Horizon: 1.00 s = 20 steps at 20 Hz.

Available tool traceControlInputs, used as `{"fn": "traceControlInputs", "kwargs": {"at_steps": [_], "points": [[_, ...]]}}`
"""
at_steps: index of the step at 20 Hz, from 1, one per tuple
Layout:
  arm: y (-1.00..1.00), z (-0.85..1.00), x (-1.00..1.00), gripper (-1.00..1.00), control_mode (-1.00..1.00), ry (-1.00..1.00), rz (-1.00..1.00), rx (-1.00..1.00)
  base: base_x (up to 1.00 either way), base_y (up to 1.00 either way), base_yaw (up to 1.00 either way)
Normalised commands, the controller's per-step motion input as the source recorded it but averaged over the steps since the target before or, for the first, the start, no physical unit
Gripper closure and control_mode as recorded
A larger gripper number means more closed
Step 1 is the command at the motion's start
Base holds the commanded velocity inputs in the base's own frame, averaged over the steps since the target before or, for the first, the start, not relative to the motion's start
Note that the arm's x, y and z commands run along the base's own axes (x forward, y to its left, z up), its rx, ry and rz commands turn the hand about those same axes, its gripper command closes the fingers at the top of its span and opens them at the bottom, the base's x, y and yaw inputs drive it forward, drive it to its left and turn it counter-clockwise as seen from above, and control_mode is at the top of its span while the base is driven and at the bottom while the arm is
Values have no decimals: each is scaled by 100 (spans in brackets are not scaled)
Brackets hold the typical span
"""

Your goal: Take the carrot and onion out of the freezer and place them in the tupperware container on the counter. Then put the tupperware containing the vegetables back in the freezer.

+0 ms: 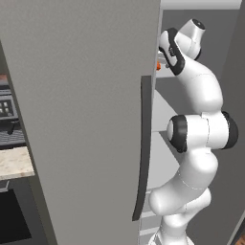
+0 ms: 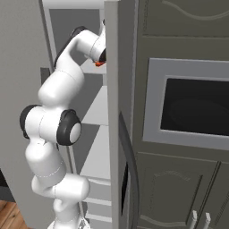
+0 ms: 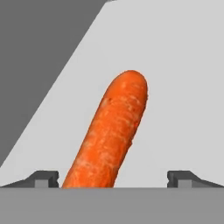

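End effector point(image 3: 112, 178) spread wide, both small dark fingertips point(image 3: 43, 178) showing at the bottom of the hand view, nothing pinched between them. The short bright orange tapered carrot point(image 3: 111, 133) lies on a pale shelf point(image 3: 183, 87) inside the tall matte grey freezer point(image 1: 81, 119), and sits in the gap between the two tips, nearer the left tip in that view; its near end runs out of sight at the bottom edge, its rounded far end points away and leans slightly right. No contact seen; jaws stand apart from its flanks.

From both base views the arm reaches up into the open freezer at an upper shelf, a bit of orange visible just beside the wrist point(image 2: 99, 64).

Handling, as judgement: carrot looks light, stiff, not fragile, so a firm pinch should be fine. Round section and tapered body mean it could roll on the shelf or squirt out toward the thin end. Best hold looks like across the thicker mid-body, pads square to its long axis. It sits off-centre and skewed to the jaws, so a small sideways shift and twist seems wise before closing.
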Motion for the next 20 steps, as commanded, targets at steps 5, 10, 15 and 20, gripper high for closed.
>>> {"fn": "traceControlInputs", "kwargs": {"at_steps": [5, 10, 15, 20], "points": [[27, -62, 15, 100, -100, 0, 3, -6, 0, 0, 0], [26, -66, 9, 100, -100, 0, 3, -8, 0, 0, 0], [34, -56, 0, 100, -100, -5, 4, -10, 0, 0, 0], [5, -49, 2, 100, -100, 0, 2, -3, 0, 0, 0]]}}
